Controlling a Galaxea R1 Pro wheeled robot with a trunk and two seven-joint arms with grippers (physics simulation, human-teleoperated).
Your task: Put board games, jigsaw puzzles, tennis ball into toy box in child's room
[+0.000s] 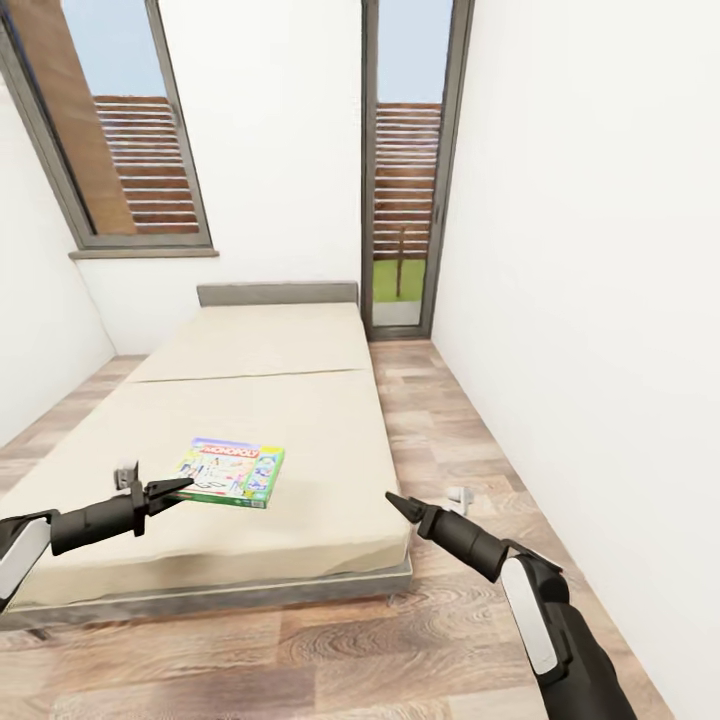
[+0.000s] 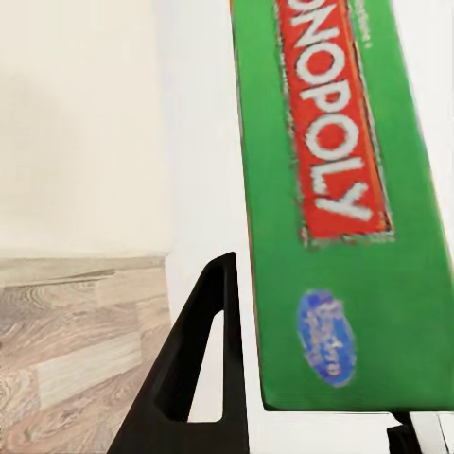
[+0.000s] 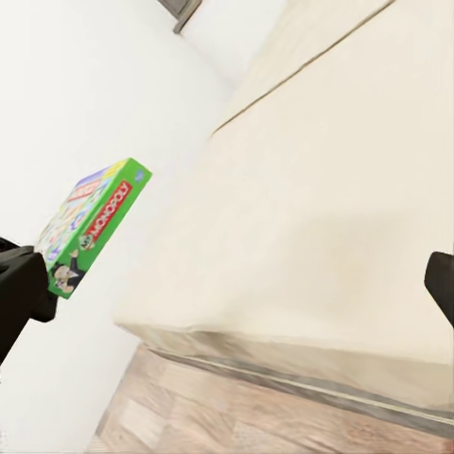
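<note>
Left gripper [image 1: 172,489]: I see it over the near left part of the bed [image 1: 330,470], fingers clamped on the near left corner of the Monopoly box [image 1: 232,472].
Monopoly box: held in the left gripper above the bed's near half, left of its middle; its green side fills my left wrist view [image 2: 331,208].
Right gripper [image 1: 397,503]: off the bed's near right corner, above the wood floor [image 1: 440,420]; I can't tell whether its fingers are apart or together.
</note>
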